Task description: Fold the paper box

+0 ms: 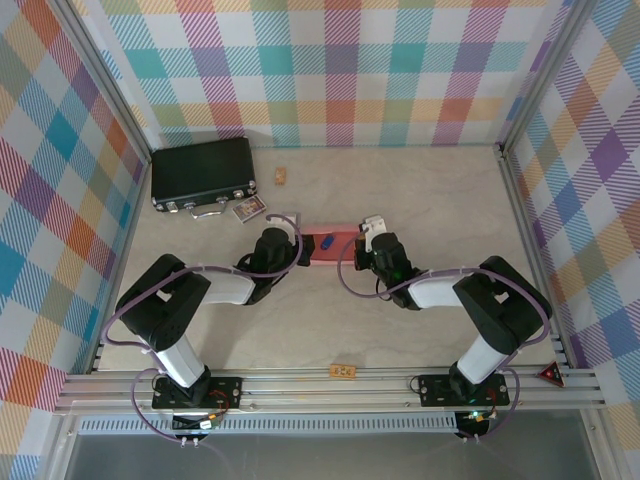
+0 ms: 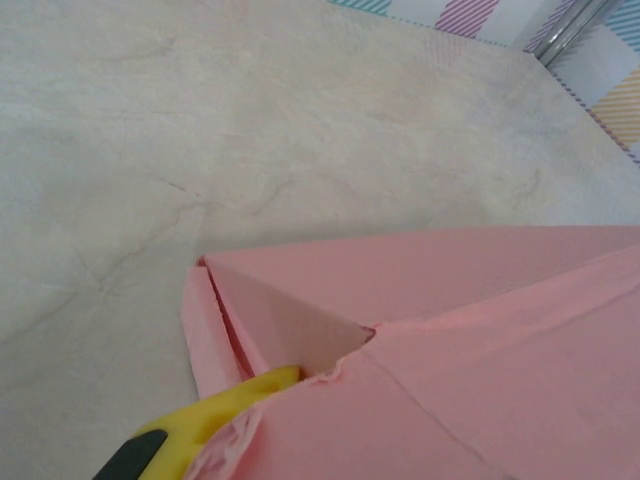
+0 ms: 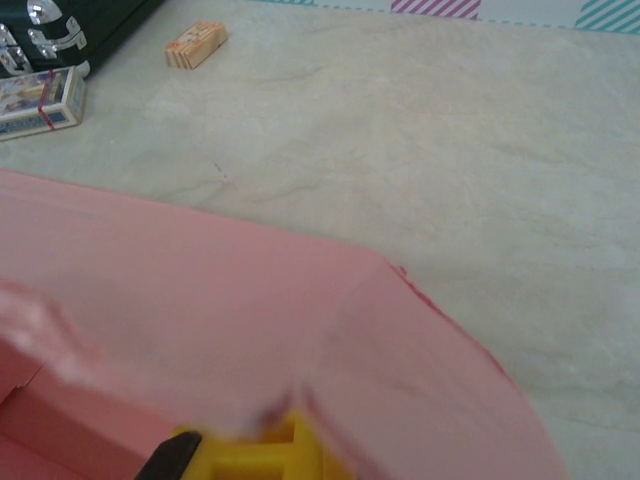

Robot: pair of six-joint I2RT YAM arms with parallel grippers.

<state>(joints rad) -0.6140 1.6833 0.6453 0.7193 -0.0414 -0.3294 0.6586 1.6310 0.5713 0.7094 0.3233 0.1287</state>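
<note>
My left end effector (image 1: 284,236) sits at the left end of the paper box (image 1: 331,246), which lies mid-frame on the desk (image 1: 420,180). One yellow finger (image 2: 215,420) touches a ragged flap edge, but I cannot tell how wide my jaws stand. If that finger drags, I judge the thin card could tear at the notch or the corner cave in. My right end effector (image 1: 373,238) is clamped tight on the box's right end, so pulling sideways might buckle it. The box is salmon-pink, creased, half-formed, its left end gaping
</note>
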